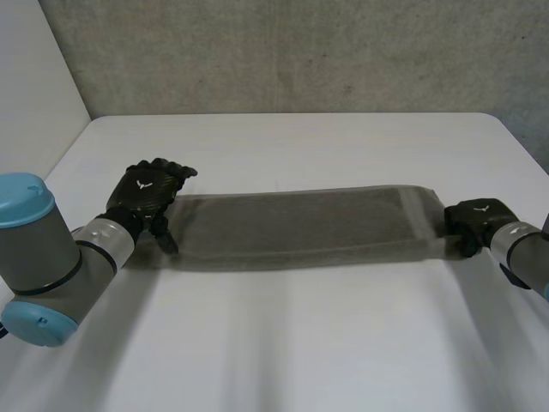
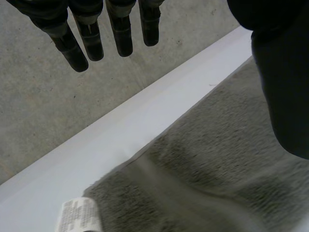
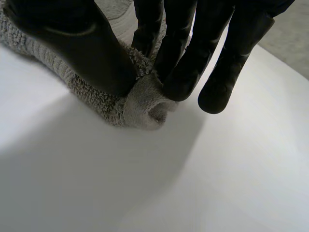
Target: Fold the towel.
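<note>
Grey terry cloth, a long narrow towel (image 1: 300, 227), lies stretched flat across the white tabletop (image 1: 292, 343), with one short end at each hand. We find the black right hand (image 3: 193, 53) pinching a bunched fold of its end between thumb and fingers, evidently to carry that end over. The black left hand (image 1: 147, 190) sits at the opposite end, fingers straight above the cloth and gripping nothing; we judge it is placed to steady that end.

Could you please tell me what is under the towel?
The towel lies flat on the white table, which shows all round it. The right hand pinches its end. The table beneath it is covered, so anything thin lying there cannot be seen.
</note>
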Robot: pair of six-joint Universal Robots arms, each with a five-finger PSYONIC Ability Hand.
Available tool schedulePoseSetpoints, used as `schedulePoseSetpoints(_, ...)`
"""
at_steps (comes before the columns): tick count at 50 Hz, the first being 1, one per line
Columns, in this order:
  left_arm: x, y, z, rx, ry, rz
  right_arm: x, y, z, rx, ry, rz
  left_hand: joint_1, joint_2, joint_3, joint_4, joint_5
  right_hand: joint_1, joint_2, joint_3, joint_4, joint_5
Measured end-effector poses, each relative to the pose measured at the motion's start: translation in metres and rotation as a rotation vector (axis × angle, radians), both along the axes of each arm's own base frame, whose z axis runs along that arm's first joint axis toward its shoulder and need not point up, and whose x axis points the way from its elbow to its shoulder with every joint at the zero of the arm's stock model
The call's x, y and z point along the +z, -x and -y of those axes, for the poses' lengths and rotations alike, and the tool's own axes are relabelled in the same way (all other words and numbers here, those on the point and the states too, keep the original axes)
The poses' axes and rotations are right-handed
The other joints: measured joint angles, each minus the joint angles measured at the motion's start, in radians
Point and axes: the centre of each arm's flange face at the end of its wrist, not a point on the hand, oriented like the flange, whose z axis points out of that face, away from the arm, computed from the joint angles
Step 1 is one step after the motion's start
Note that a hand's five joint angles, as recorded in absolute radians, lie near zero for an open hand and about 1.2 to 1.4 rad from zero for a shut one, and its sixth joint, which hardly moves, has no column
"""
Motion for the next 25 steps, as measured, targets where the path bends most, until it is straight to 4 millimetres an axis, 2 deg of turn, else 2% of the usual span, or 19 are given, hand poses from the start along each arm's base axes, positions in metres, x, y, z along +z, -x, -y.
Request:
schedulePoseSetpoints(9,0.000,-0.001,0.000,0.005,-0.003,0.000,0.016,0.027,0.013,-0.106,0.063,-0.057,-0.001,0.000,0.000,0.000,0.000,0.002,0.000,0.001,0.000,0.000)
schedulePoseSetpoints(19,0.005,-0.004,0.001,0.014,0.011,-0.004,0.036,0.093,0.036,-0.208,0.132,-0.267,-0.002,0.000,0.000,0.000,0.000,0.005,0.000,0.002,0.000,0.000)
schedulePoseSetpoints(22,0.009,-0.004,0.001,0.015,0.020,-0.006,0.049,0.098,0.041,-0.218,0.174,-0.307,-0.002,0.000,0.000,0.000,0.000,0.007,0.000,0.003,0.000,0.000)
schedulePoseSetpoints(24,0.012,-0.004,0.001,0.015,0.028,-0.009,0.062,0.088,0.043,-0.206,0.218,-0.306,-0.002,0.000,0.000,0.000,0.000,0.008,0.000,0.006,0.000,0.000)
schedulePoseSetpoints(25,0.014,-0.004,0.001,0.016,0.035,-0.011,0.074,0.075,0.043,-0.189,0.258,-0.292,-0.002,-0.001,0.000,0.000,0.000,0.008,0.000,0.006,0.000,0.000)
